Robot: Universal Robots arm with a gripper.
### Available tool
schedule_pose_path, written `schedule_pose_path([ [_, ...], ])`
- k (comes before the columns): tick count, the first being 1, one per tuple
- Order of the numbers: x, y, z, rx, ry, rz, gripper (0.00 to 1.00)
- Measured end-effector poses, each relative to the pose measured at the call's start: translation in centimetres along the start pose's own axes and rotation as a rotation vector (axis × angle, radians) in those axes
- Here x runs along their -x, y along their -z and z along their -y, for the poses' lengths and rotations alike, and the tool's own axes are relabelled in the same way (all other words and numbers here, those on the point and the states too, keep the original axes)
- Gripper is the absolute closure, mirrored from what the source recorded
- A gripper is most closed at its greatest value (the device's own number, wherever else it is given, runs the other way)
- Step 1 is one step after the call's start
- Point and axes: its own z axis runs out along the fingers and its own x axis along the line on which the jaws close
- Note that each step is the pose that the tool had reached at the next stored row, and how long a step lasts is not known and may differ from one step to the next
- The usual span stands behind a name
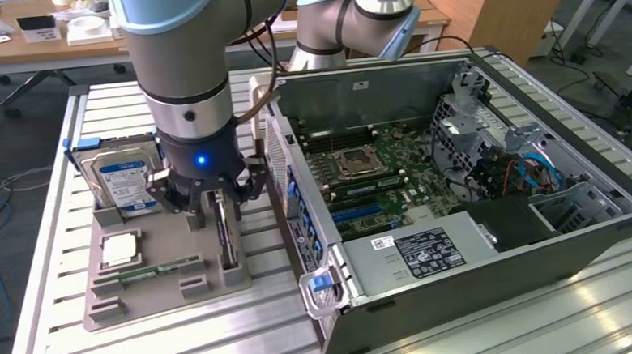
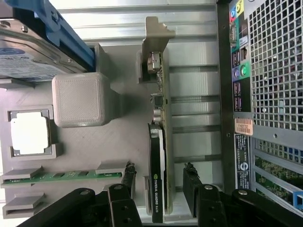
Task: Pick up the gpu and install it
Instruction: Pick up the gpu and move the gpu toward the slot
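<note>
View of the gpu (image 2: pixel 156 156) was partial: from the exterior camera we saw only a thin edge, its far end hidden behind the gripper (image 1: pixel 217 200). It stood on edge in a slot of the grey tray (image 1: pixel 160 295). The arm hung vertical, wrist pointing straight down. We noted the fingers (image 2: pixel 190 182) spread wide, one on each side of the card, with a gap on both sides. The open computer case (image 1: pixel 463 291) stood just beside the tray.

A hard drive (image 1: pixel 121 181) stands in a grey tray (image 1: pixel 160 303) beside an open computer case (image 1: pixel 463 287).
</note>
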Motion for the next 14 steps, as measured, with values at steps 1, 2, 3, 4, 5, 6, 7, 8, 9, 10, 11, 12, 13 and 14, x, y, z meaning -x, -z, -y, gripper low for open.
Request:
schedule_pose_path([
  [1, 0.0, -0.11, -0.06, -0.0001, 0.0, -0.0002, 0.47],
  [2, 0.0, -0.23, -0.11, 0.0, 0.0, -0.0001, 0.47],
  [3, 0.0, -0.35, -0.16, 0.0, 0.0, -0.0001, 0.47],
  [4, 0.0, -0.46, -0.2, 0.0, 0.0, -0.0001, 0.47],
  [5, 0.0, -0.59, -0.23, 0.0, 0.0, -0.0001, 0.47],
  [6, 0.0, -0.71, -0.26, 0.0001, 0.0, 0.0, 0.47],
  [7, 0.0, -0.83, -0.28, 0.0, 0.0, 0.0, 0.47],
  [8, 0.0, -0.95, -0.31, 0.0001, 0.0, 0.0, 0.47],
  [9, -0.1, -1.08, -0.33, 0.0, 0.0, 0.0, 0.47],
  [10, -0.1, -1.21, -0.35, 0.0001, 0.0, 0.0, 0.47],
  [11, -0.1, -1.34, -0.36, 0.0001, 0.0, 0.0, 0.47],
  [12, -0.1, -1.49, -0.36, 0.0, 0.0, -0.0001, 0.47],
  [13, -0.1, -1.62, -0.38, 0.0, 0.0, -0.0002, 0.47],
  [14, -0.1, -1.76, -0.38, -0.0001, 0.0, -0.0003, 0.47],
])
